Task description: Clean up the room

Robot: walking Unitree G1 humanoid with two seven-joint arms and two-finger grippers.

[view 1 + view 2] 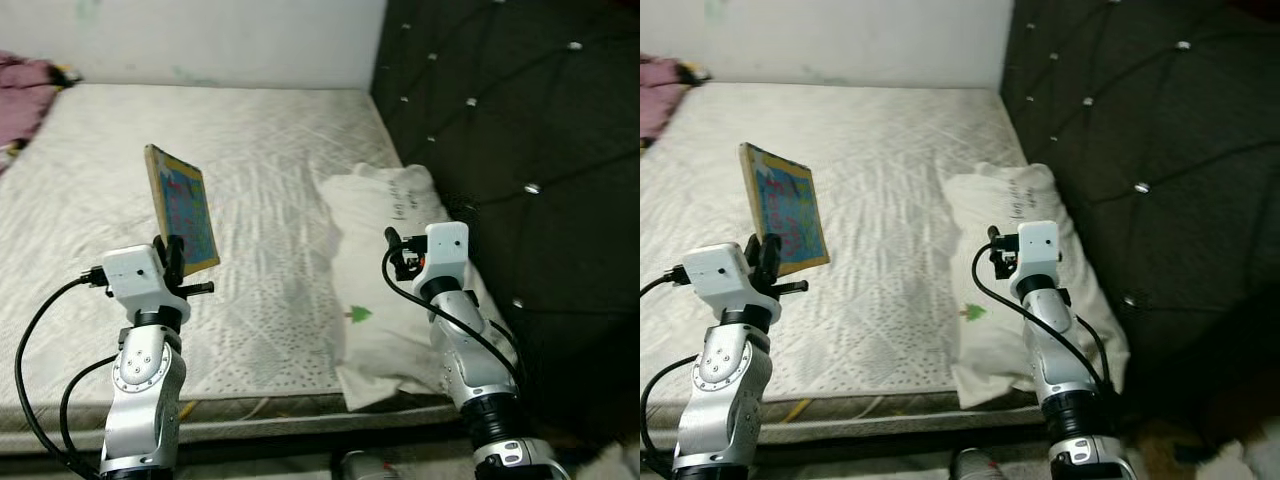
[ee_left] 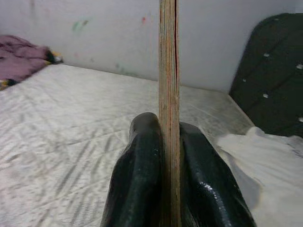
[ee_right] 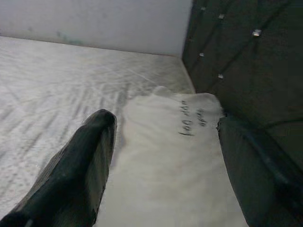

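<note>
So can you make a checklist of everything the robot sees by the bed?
Surface: bare mattress, patterned.
Job's things: book, held upright above the mattress; pillow lying by the headboard.
Clutter: purple cloth at the far corner.
Grippers: left gripper shut on the book's edge; right gripper open over the pillow.
Cables: black cables looping along both arms.
Surroundings: dark tufted headboard, white wall.

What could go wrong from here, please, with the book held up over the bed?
The left gripper pinches the book only at its lower edge, so it might pivot or slip onto the mattress. The open right gripper hovers over the pillow and could snag it.
</note>
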